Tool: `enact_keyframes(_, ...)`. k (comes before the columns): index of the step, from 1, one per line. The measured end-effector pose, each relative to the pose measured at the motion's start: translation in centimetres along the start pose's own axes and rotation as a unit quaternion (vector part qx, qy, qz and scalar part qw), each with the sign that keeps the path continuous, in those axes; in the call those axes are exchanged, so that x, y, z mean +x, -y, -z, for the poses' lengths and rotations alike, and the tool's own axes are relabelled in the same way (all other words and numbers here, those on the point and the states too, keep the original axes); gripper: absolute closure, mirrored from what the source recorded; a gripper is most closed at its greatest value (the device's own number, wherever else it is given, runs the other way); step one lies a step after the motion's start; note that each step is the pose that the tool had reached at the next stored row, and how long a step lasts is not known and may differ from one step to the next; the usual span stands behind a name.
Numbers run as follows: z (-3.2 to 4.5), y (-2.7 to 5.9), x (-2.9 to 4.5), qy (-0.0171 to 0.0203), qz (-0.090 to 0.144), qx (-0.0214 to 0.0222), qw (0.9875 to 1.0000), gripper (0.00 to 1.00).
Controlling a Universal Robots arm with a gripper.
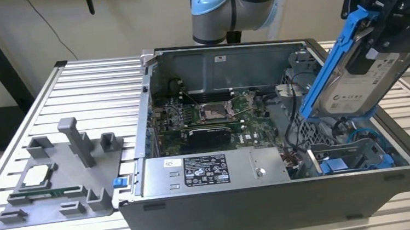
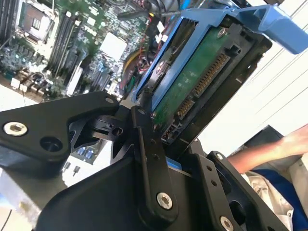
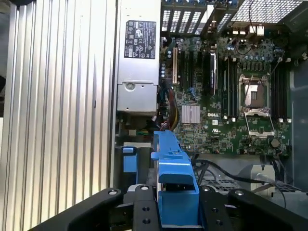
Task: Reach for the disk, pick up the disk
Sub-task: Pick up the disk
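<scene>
The black multi-link tool is clamped on the disk, a flat silver-grey metal hard drive with a white label and blue plastic rails along its edges. In the second wrist view the black fingers close on the drive's end, its green circuit-board underside turned to the camera. The disk hangs tilted, steeply on end, clear above the empty blue-trimmed drive bay of the open dark-grey computer case, which stands on the ribbed aluminium counter toward its far-right corner in the exterior view.

My judgement: reaching is finished and the pick-up is essentially accomplished, since the drive is out of its bay. The grasp sits at one end, so the load hangs long; holding it calls for firm, steady closure and no swinging near the blue cables below.
</scene>
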State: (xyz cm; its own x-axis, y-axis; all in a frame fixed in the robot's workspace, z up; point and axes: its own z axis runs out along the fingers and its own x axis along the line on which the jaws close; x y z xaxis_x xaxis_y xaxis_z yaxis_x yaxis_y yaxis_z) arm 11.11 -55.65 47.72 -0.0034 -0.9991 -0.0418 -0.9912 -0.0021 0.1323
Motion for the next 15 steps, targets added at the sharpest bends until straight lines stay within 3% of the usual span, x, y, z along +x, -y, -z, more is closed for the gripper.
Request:
enact_keyframes(4,-0.3,-0.22,0.06,-0.0001,0.008,0.0003,1.0,1.0)
enact_keyframes(7,-0.38,-0.35,0.08,-0.0019,0.013,0.0072,0.9999,1.0)
enact_keyframes(13,-0.67,-0.88,0.1,-0.0038,0.018,0.0382,0.9991,1.0)
enact_keyframes(15,-0.86,-1.24,0.12,-0.0039,0.018,0.0456,0.9988,1.0)
